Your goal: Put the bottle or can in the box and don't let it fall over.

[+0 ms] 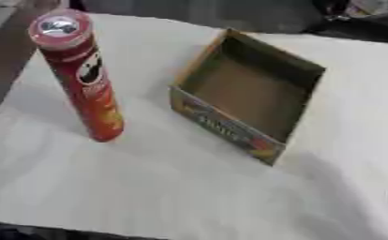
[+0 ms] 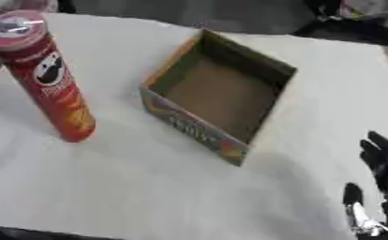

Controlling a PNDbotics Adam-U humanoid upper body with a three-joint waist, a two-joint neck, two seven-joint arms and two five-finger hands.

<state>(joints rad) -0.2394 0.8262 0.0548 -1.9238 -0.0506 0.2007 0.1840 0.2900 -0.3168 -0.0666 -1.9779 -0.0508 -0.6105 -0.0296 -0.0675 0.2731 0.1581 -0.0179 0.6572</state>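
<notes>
A tall red chip can (image 1: 84, 75) with a clear lid stands upright on the white table (image 1: 148, 187), at the left. To its right sits an open, empty cardboard box (image 1: 250, 93) with a printed front wall. My right hand (image 2: 382, 187) shows at the lower right edge of the right eye view, black, fingers straight and pointing up, holding nothing, well apart from box and can. The left hand is out of sight.
The table's left edge (image 1: 4, 89) runs close beside the can, with dark floor past it. Dark objects (image 1: 353, 18) lie beyond the far right edge. Bare white tabletop spreads in front of can and box.
</notes>
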